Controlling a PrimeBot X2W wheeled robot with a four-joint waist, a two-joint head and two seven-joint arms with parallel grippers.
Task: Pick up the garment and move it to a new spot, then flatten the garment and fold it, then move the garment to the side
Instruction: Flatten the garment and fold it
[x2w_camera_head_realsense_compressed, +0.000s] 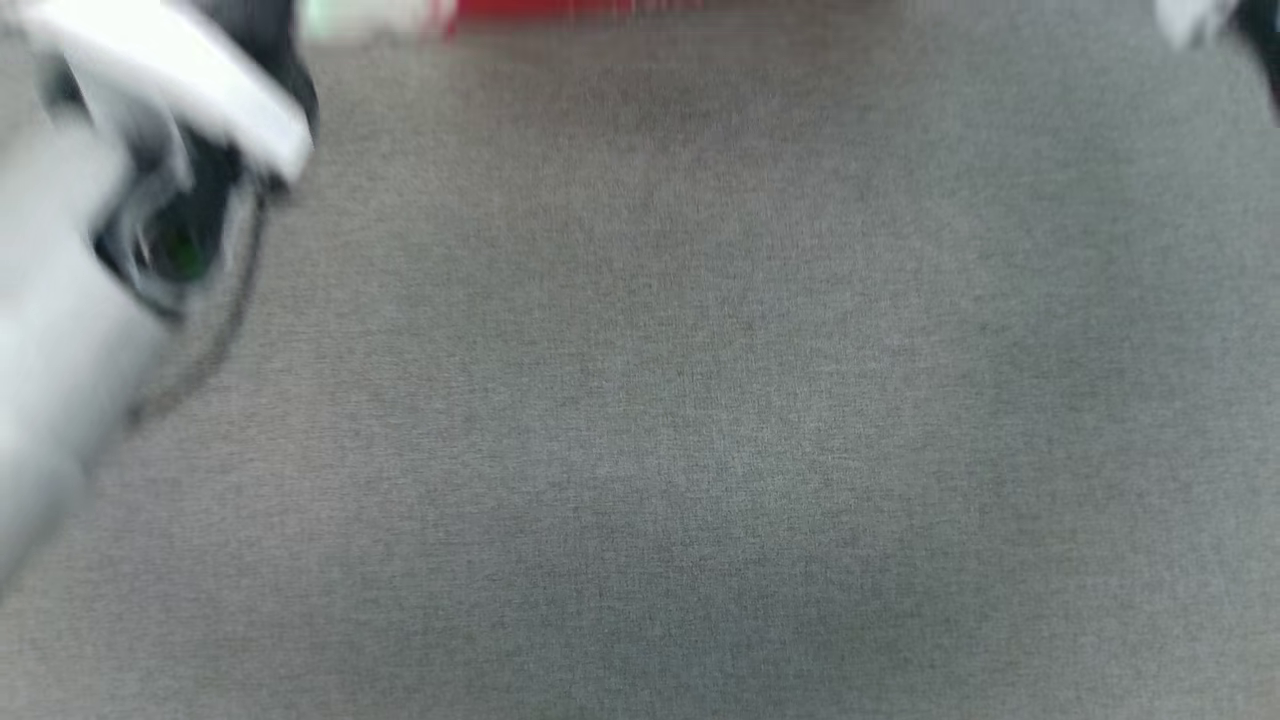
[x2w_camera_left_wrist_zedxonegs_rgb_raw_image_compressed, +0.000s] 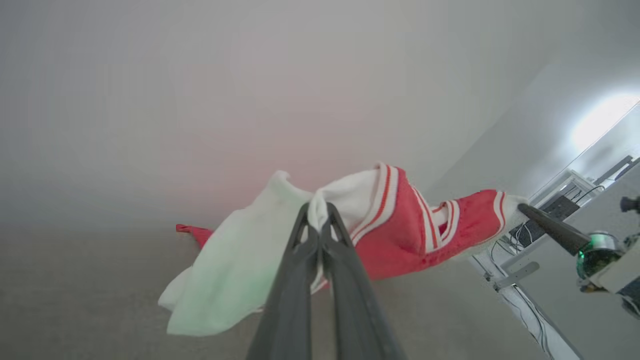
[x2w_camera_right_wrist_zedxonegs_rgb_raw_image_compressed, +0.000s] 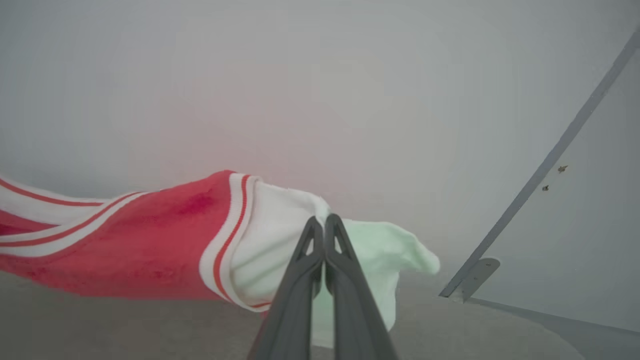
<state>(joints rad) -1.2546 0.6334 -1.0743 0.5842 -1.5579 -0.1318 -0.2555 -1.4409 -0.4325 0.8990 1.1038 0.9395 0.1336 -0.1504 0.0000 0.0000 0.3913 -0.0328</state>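
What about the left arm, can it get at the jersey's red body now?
Probably not: the left gripper is shut on a white sleeve end of the red jersey, whose red body stretches beyond the jaws.

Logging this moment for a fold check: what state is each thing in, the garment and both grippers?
garment: unfolded, hanging between both grippers by its white sleeve ends.
left gripper: shut on the garment, at one white sleeve end.
right gripper: shut on the garment, at the other white sleeve end.
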